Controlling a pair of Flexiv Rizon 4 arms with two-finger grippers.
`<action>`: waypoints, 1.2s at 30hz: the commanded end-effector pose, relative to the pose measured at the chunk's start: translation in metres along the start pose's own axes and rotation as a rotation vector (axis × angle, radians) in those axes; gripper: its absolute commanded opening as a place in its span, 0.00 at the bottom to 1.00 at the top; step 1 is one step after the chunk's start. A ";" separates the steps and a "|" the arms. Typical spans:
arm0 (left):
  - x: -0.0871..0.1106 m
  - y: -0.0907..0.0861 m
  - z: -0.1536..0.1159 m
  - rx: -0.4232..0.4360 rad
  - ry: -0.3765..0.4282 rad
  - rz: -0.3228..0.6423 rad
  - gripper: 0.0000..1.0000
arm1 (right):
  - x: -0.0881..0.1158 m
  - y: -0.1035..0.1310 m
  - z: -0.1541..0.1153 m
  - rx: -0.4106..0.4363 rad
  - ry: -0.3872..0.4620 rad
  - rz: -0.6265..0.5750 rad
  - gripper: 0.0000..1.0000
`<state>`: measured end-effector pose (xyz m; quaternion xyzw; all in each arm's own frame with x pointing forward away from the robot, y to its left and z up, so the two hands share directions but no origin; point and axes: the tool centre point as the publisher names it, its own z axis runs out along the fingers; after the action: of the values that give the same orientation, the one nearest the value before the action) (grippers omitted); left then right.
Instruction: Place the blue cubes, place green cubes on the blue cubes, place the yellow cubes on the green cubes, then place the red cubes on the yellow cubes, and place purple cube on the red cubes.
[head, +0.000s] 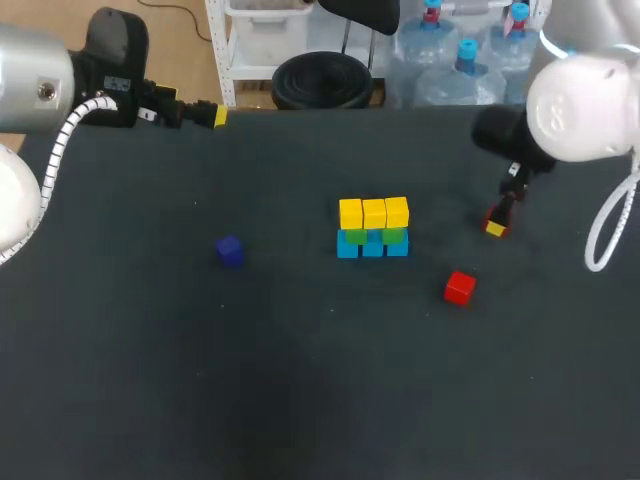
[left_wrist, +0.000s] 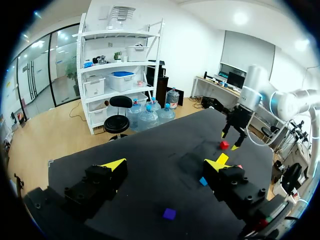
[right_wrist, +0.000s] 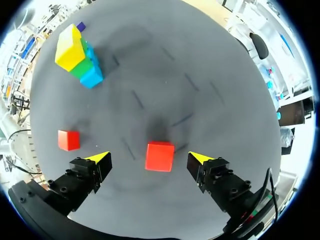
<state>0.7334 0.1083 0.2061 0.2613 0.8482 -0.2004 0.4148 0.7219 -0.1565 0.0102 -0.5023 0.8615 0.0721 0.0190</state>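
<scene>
Right gripper (head: 496, 220) hangs low over the right side of the dark table (head: 300, 400) in the head view, with a red cube (head: 492, 212) under it. Near the middle stands a wall of blue cubes (head: 372, 247), green cubes (head: 394, 236) on them and yellow cubes (head: 373, 212) on top. Its long axis runs left to right. A second red cube (head: 459, 287) lies nearer, right of the wall and apart from it. A purple cube (head: 230, 250) lies well to the wall's left. The left gripper (head: 218, 116) sits at the far left edge, pointing right.

In the left wrist view that gripper's fingers are spread wide with nothing between them. The purple cube lies on the table well below them, and the wall is partly hidden behind one finger.

In the right wrist view the fingers stand wide apart, one on either side of the red cube, with a gap showing on each side. The second red cube lies beside one finger. The wall stands well ahead, seen end-on, its long axis running away from the gripper.
</scene>
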 end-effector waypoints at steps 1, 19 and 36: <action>0.001 0.002 0.001 0.006 -0.005 0.002 1.00 | -0.006 -0.010 0.005 -0.008 0.011 0.001 1.00; 0.001 0.002 0.001 0.006 -0.005 0.002 1.00 | -0.008 -0.013 0.016 -0.042 0.023 0.000 0.00; 0.001 0.002 0.001 0.006 -0.005 0.002 1.00 | -0.040 0.021 -0.076 0.039 0.107 -0.254 0.00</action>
<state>0.7334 0.1083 0.2061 0.2612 0.8482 -0.2004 0.4148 0.7375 -0.1312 0.0665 -0.6085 0.7929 0.0309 -0.0098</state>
